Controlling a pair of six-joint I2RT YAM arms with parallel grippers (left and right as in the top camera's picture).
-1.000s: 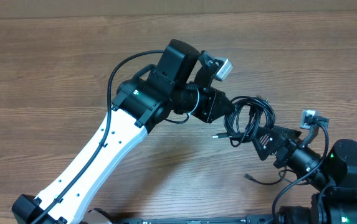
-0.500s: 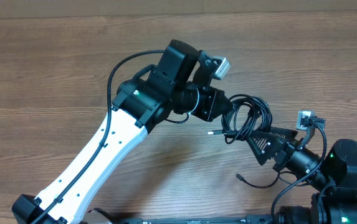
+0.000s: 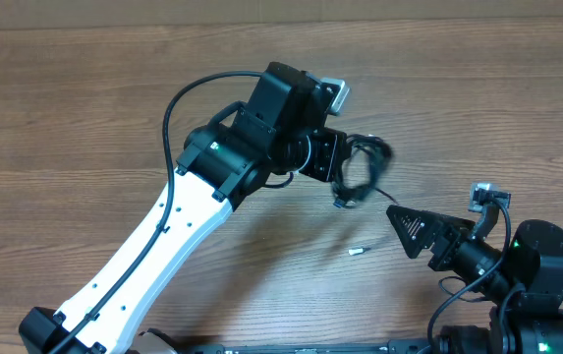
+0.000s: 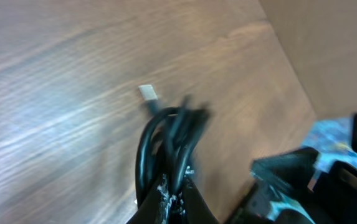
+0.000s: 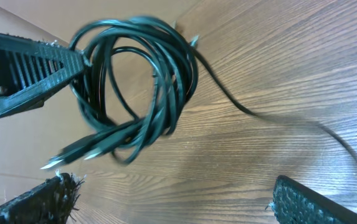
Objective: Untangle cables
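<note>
Left claw point(image 4: 173, 198): pressed together, pinching the cables point(image 4: 169, 134) at 1 edge of the bunch. The loops hang out from the fingers, and a shadow beneath suggests the bunch is lifted off the desk point(image 3: 84, 118). Both wrist views are blurred at the loops, so the bunch may be swinging.

Out from the bunch:
- 1 strand point(image 5: 278, 118) leaves it and dangles above the desk.
- 1 pale plug tip point(image 3: 358, 253) hangs in the air just below the bunch in the overhead view, between it and the right claw point(image 3: 407, 228).
- Right claw: spread wide, pinching nothing, well apart from the bunch, fingers aimed toward it.

Risks, as judged:
1. The left pinch appears to span several strands at once, so a pull against it could cinch the loops tighter instead of freeing them.
2. If the bunch is swinging, the right claw could close on a whole loop rather than 1 strand.
3. The trailing strand hangs above the desk and could whip its plug back through a loop.
4. A hard tug could slip the bunch out of the left pinch.
</note>
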